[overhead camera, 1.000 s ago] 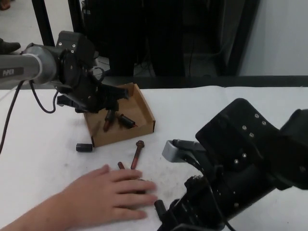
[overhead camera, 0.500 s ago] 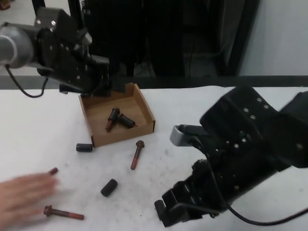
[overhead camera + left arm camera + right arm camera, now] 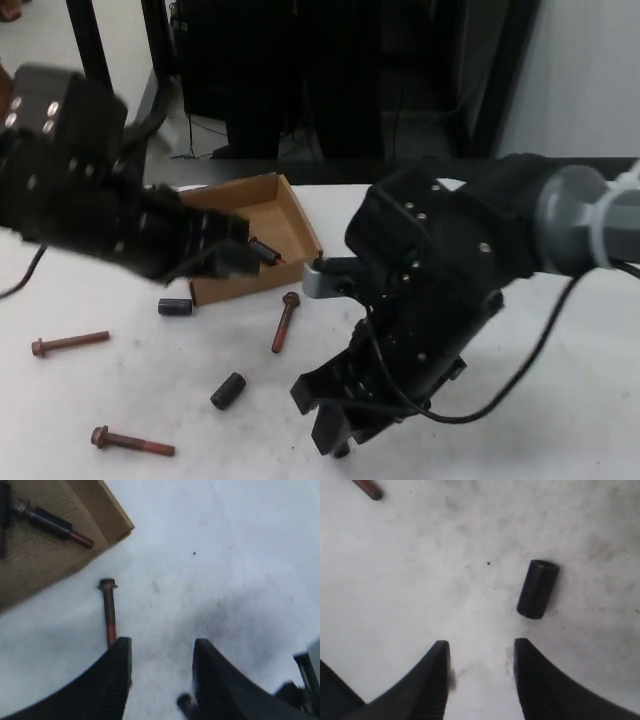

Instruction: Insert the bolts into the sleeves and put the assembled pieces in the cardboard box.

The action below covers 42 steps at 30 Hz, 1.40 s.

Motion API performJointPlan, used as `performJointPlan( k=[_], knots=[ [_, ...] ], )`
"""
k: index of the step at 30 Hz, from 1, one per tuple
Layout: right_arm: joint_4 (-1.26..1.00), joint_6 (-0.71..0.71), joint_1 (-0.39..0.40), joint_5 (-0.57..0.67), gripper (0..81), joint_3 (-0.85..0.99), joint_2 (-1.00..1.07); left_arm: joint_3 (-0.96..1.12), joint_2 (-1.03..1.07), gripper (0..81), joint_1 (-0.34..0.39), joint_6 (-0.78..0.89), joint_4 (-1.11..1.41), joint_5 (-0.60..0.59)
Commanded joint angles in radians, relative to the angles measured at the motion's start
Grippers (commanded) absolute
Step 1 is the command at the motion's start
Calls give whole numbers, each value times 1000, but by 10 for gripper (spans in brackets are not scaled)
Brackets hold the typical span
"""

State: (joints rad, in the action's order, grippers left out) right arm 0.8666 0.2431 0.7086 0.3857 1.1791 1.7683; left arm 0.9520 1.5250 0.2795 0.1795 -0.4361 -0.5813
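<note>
- Bolts in the high view: one bolt [image 3: 284, 322] lies just in front of the cardboard box [image 3: 300, 225], near its front corner. A second bolt [image 3: 70, 342] and a third bolt [image 3: 132, 441] lie well apart from the box, in front of it and to the left.
- One sleeve [image 3: 174, 306] lies just beside the front wall of the box, and two other sleeves lie farther in front. An assembled piece [image 3: 265, 250] lies inside the box.
- Left wrist view: the left gripper [image 3: 161, 675] hangs over the bench just in front of the box corner. Its fingers are apart and hold nothing. The threaded end of the bolt [image 3: 108, 611] lies close to one finger.
- Right wrist view: the right gripper [image 3: 480, 680] is well in front of the box, fingers apart and empty. One of the other sleeves [image 3: 537, 589] lies on its side near one finger, not between them.
- Handling, as I judge it: bolts and sleeves look like metal, so stiff, small and not fragile, but round, so they may roll or slip.
- I would take a bolt across the middle of its shank, leaving the thread end free.
- I would take a sleeve across its side wall, so that both open ends stay free for the bolt.
</note>
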Motion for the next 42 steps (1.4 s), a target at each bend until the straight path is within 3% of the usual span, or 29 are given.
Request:
performJointPlan(
  k=[1,8,21,36,42],
  knots=[
    [35,-11,-4,-37,402,40,31,-129,-114,380,3,34,100,-36],
    [37,-11,-4,-116,402,60,70,-330,-309,380,3,87,180,-42],
    [44,6,-2,-123,402,78,152,-575,-685,380,3,229,181,-42],
    [100,50,22,-135,402,216,275,-609,-772,380,3,264,171,-51],
    [206,42,36,-135,283,216,333,-610,-772,380,3,264,164,-51]
  ],
)
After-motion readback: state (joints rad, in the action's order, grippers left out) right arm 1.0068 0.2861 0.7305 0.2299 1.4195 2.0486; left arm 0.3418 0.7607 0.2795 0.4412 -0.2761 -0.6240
